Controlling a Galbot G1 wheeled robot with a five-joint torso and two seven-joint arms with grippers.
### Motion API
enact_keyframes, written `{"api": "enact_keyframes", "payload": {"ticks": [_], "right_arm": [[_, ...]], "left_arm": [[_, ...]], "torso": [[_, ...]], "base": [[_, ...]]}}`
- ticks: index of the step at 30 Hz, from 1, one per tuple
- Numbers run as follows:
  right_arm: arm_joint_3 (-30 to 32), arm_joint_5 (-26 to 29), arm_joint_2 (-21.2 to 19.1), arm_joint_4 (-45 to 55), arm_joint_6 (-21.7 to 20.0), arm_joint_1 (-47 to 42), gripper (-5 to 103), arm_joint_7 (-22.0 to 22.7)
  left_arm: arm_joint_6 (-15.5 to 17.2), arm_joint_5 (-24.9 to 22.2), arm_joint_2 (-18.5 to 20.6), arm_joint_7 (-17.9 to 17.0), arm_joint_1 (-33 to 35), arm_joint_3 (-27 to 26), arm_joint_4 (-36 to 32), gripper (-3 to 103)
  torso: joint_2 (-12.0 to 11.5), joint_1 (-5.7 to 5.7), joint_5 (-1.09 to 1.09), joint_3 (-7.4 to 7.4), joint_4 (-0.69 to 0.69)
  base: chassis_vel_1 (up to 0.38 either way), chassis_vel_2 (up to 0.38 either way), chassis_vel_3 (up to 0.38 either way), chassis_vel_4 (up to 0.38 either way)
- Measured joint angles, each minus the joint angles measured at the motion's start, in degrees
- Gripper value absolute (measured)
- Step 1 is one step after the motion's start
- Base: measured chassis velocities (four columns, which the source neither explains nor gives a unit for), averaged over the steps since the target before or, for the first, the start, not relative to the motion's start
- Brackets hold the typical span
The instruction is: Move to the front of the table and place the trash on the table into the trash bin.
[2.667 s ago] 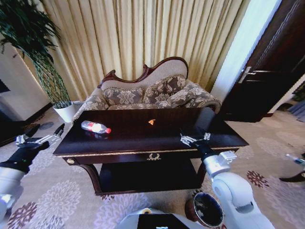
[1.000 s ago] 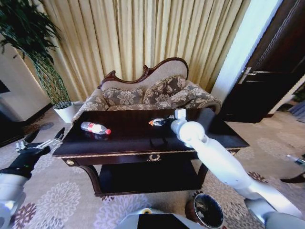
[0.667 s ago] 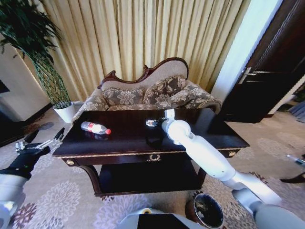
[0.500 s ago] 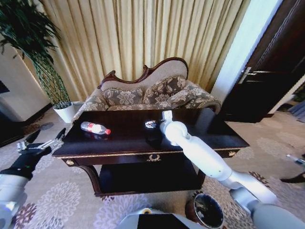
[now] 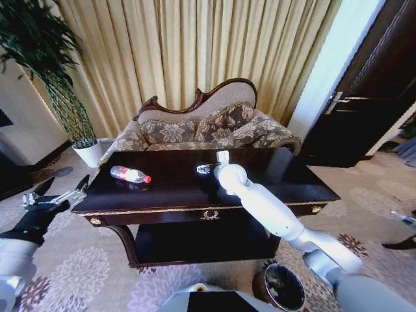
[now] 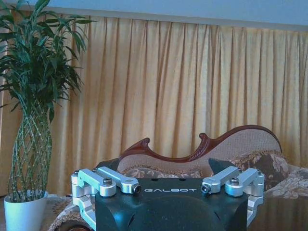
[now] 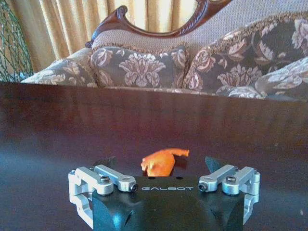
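My right arm reaches over the dark glossy table point(image 5: 169, 190), and its gripper point(image 5: 203, 168) sits low over the far middle of the top. In the right wrist view this gripper point(image 7: 161, 163) is open, with the tiny orange scrap point(image 7: 162, 160) lying on the table point(image 7: 57, 125) between its fingertips, apart from both. A clear bottle with a red label point(image 5: 130, 173) lies on its side at the table's left. The round dark trash bin point(image 5: 281, 286) stands on the carpet at my lower right. My left gripper point(image 5: 62, 186) hangs open off the table's left end, holding nothing.
A carved floral sofa point(image 5: 195, 127) stands right behind the table, with curtains beyond it. A tall plant in a white pot point(image 5: 90, 153) is at the left. A dark door point(image 5: 364, 97) is at the right. Patterned carpet surrounds the table.
My right arm has swung from the table's front right edge across to the far middle, then crept a little left until its open gripper frames the orange scrap. The left arm has barely shifted.
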Motion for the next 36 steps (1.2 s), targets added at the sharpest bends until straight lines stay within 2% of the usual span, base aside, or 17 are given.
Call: {"api": "enact_keyframes", "payload": {"ticks": [6, 9, 11, 14, 16, 17, 20, 21, 24, 26, 29, 30, 32, 33, 36], "right_arm": [[0.1, -0.3, -0.1, 0.0, 0.0, -0.8, 102, -0.1], [0.2, -0.8, -0.1, 0.0, 0.0, -1.1, 98, -0.1], [0.2, -1.3, 0.0, 0.0, 0.0, -1.4, 88, -0.1], [0.2, -1.7, -0.1, 0.1, 0.1, -1.7, 83, 0.0], [0.4, -2.0, -0.2, 0.3, 0.3, -2.1, 72, -0.1], [0.4, -2.0, -0.2, 0.3, 0.3, -2.1, 72, -0.1], [0.6, -2.4, -0.6, 0.6, 0.4, -2.5, 56, -0.5], [0.6, -2.4, -0.6, 0.6, 0.4, -2.5, 56, -0.5], [0.7, -2.7, -0.8, 0.9, 0.4, -2.7, 39, -0.9], [0.7, -2.7, -0.8, 0.9, 0.4, -2.8, 39, -1.0], [0.8, -2.6, -0.9, 1.2, 0.4, -3.0, 23, -1.3], [0.8, -2.6, -0.9, 1.2, 0.4, -3.0, 23, -1.3], [0.8, -2.6, -1.0, 1.5, 0.8, -3.2, 12, -1.9], [0.8, -2.6, -1.0, 1.5, 0.8, -3.2, 12, -1.9], [1.8, -2.9, -1.0, 2.1, 2.8, -4.0, 1, -3.8]], "left_arm": [[0.0, 0.0, 0.2, 0.0, -0.2, 0.3, 0.0, 100], [0.0, -0.2, 0.2, 0.1, -0.2, 0.4, 0.1, 100], [0.0, -0.5, 0.2, 0.1, -0.3, 0.5, 0.0, 100], [0.0, -0.5, 0.2, 0.1, -0.4, 0.5, 0.0, 100], [0.0, -0.6, 0.3, 0.2, -0.4, 0.5, 0.0, 100], [0.0, -0.6, 0.3, 0.2, -0.4, 0.5, 0.0, 100], [0.0, -0.6, 0.3, 0.3, -0.3, 0.5, -0.1, 100], [0.0, -0.6, 0.3, 0.3, -0.3, 0.5, -0.1, 100], [0.0, -1.0, 0.4, 0.3, -0.3, 0.5, -0.1, 100], [0.0, -1.1, 0.4, 0.3, -0.3, 0.4, -0.1, 100], [0.0, -1.1, 0.4, 0.3, -0.2, 0.3, -0.1, 100], [0.0, -1.1, 0.4, 0.3, -0.2, 0.3, -0.1, 100], [0.0, -1.1, 0.4, 0.4, -0.2, 0.3, -0.1, 100], [0.0, -1.1, 0.4, 0.4, -0.2, 0.3, -0.1, 100], [0.0, -1.1, 0.2, 0.4, -0.3, 0.3, -0.1, 100]], "torso": [[0.0, 0.0, 0.0, 0.0, 0.0], [0.0, -0.01, 0.0, 0.0, 0.0], [0.0, -0.01, 0.0, 0.0, 0.0], [0.0, -0.01, 0.0, -0.01, 0.0], [0.0, -0.01, 0.0, -0.01, 0.0], [0.0, -0.01, 0.0, -0.01, 0.0], [0.0, -0.01, 0.0, -0.01, 0.0], [0.0, -0.01, 0.0, -0.01, 0.0], [0.0, -0.01, 0.0, -0.01, 0.0], [0.0, -0.01, 0.0, -0.01, 0.0], [0.0, -0.01, 0.0, -0.01, 0.01], [0.0, -0.01, 0.0, -0.01, 0.01], [0.0, -0.01, 0.0, 0.0, 0.0], [0.0, -0.01, 0.0, 0.0, 0.0], [0.0, 0.0, 0.0, 0.01, 0.01]], "base": [[0.0, 0.0, 0.0, 0.0], [0.0, 0.0, 0.0, 0.0], [0.0, 0.0, 0.0, 0.0], [0.0, 0.0, 0.0, 0.0], [0.0, 0.0, 0.0, 0.0], [0.0, 0.0, 0.0, 0.0], [0.0, 0.0, 0.0, 0.0], [0.0, 0.0, 0.0, 0.0], [0.0, 0.0, 0.0, 0.0], [0.0, 0.0, 0.0, 0.0], [0.0, 0.0, 0.0, 0.0], [0.0, 0.0, 0.0, 0.0], [0.0, 0.0, 0.0, 0.0], [0.0, 0.0, 0.0, 0.0], [0.0, 0.0, 0.0, 0.0]]}}
